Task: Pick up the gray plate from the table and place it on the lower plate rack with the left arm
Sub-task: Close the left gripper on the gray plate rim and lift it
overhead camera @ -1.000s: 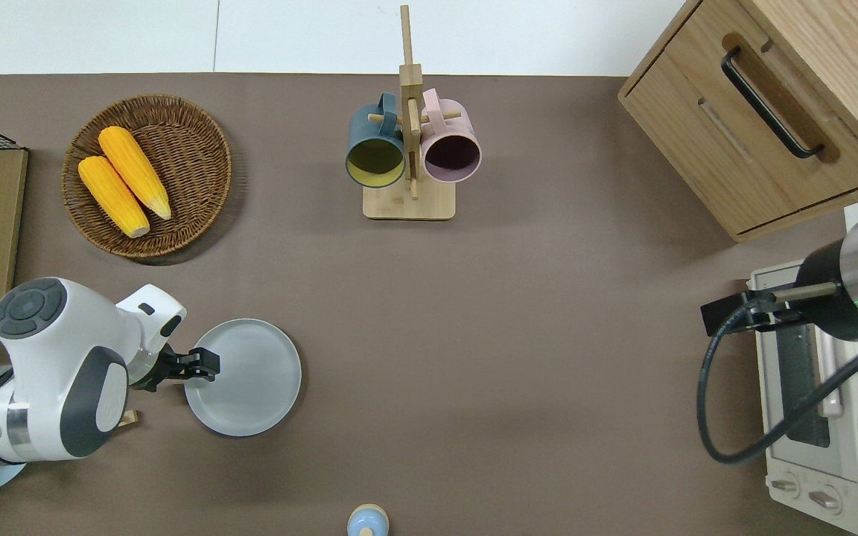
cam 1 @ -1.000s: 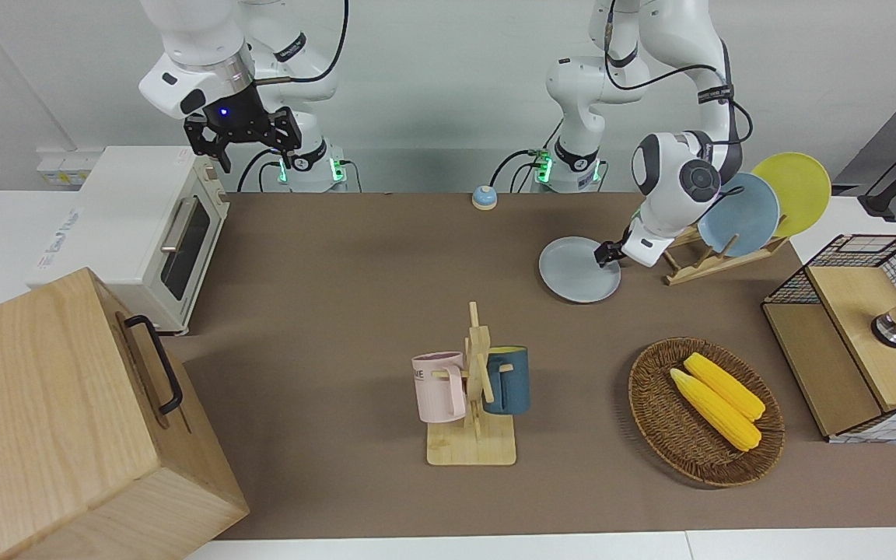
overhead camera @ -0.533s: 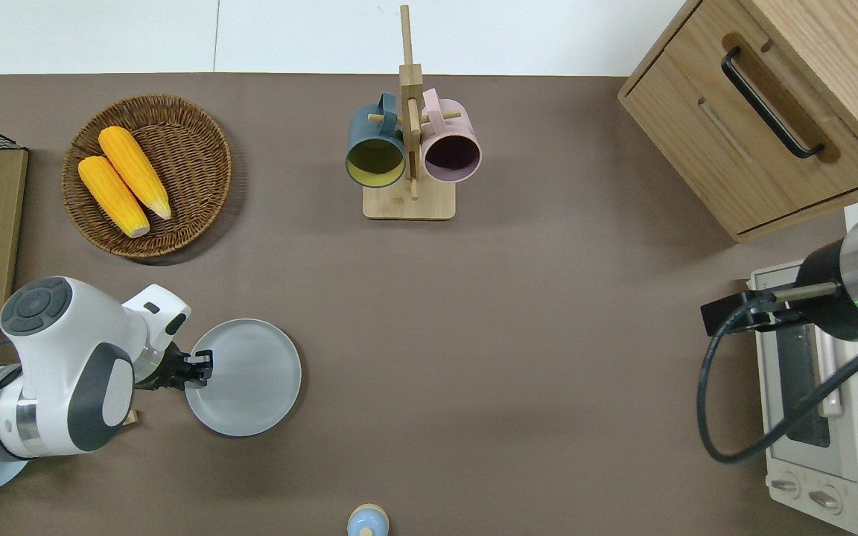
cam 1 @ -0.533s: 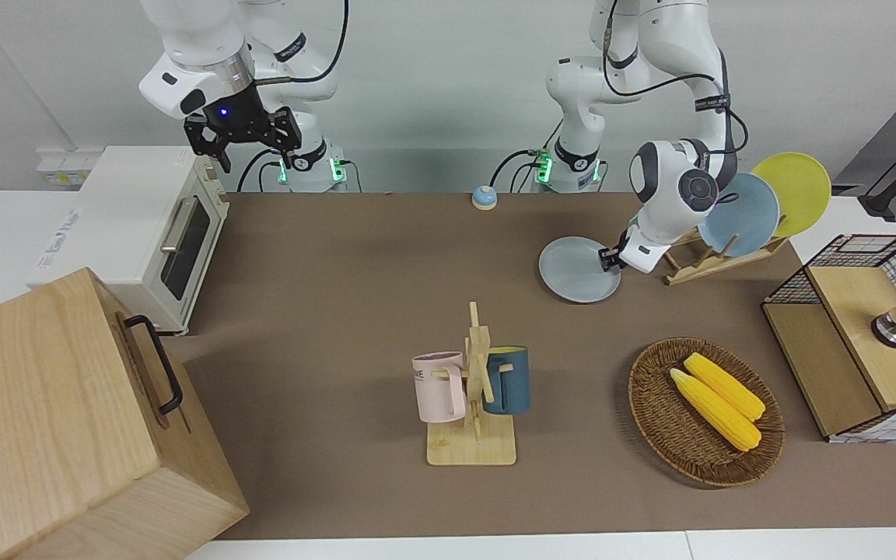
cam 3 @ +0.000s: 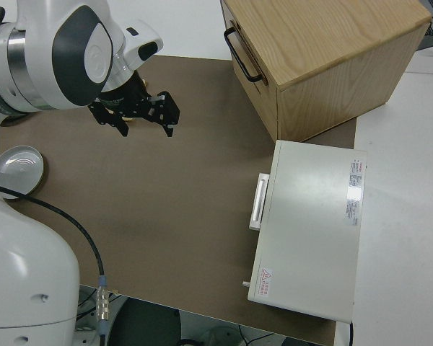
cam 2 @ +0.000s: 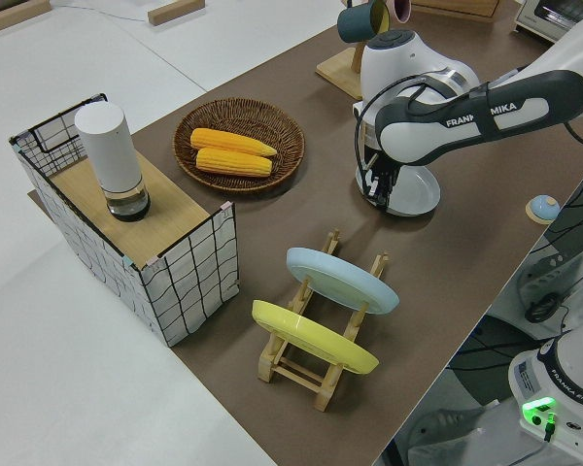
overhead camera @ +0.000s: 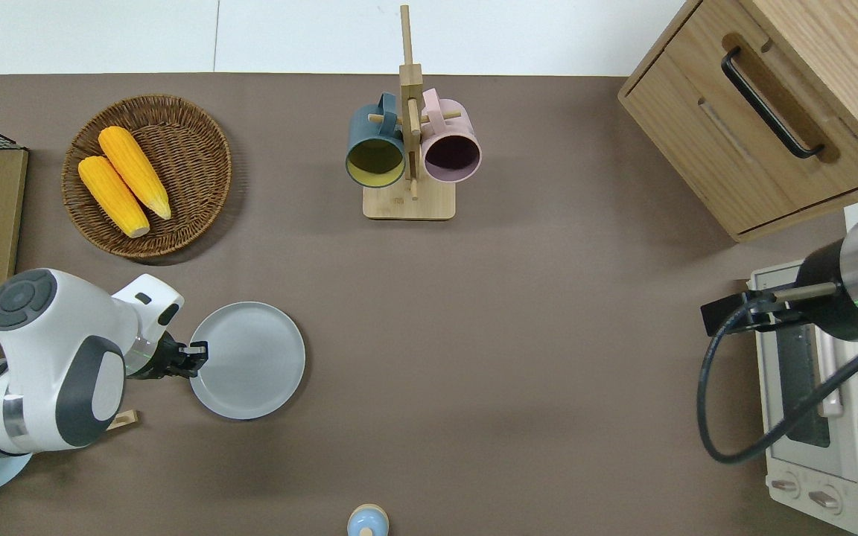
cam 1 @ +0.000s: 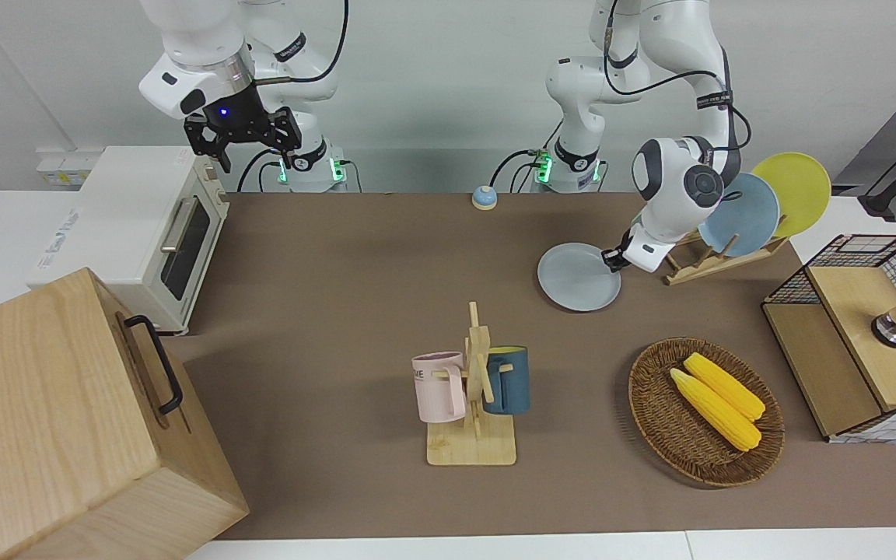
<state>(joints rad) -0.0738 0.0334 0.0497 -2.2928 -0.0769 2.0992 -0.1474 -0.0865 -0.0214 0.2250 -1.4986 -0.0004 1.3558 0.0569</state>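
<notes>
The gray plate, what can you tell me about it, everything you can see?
The gray plate is round, pale gray with a faint blue tint, smooth, with a shallow raised rim. It is empty and lies nearly level, low over the table. The left gripper grips its rim on the edge toward the rack, which holds a blue plate and a yellow plate. Whether the gray plate's opposite edge touches the table, I cannot tell.

"FRANKA EMIKA" on the left arm (cam 2: 486, 112) in the left side view.
</notes>
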